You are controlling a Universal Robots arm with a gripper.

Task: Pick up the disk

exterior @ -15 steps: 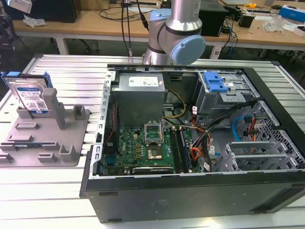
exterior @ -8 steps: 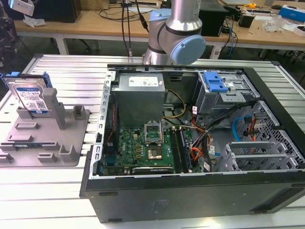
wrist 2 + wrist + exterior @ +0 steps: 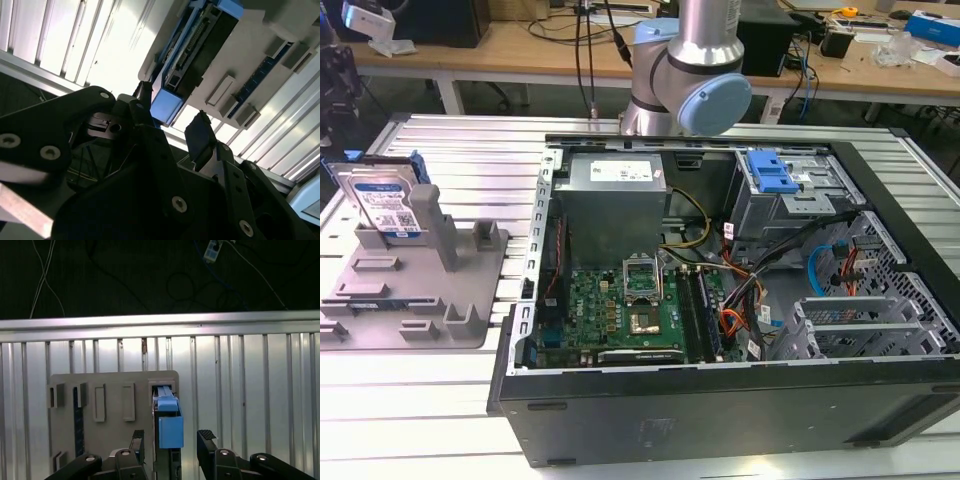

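the disk [image 3: 385, 205] stands on edge in a slot of the grey fixture [image 3: 420, 290] at the exterior view's left, on the ribbed metal table [image 3: 470, 140]. the open computer case [image 3: 720, 300] lies to its right, with the arm [image 3: 695, 60] behind it. in both wrist views the gripper [image 3: 171, 439] [image 3: 172, 110] is spread apart and holds nothing, and the disk's blue end shows in the gap between its fingers.

— How's the light?
— Bright and even in the exterior view. In both wrist views the ribbed table [image 3: 250, 390] glares white — my pincer [image 3: 172, 109] sits in dark silhouette against it.
— Beyond the table?
— Nearly black.
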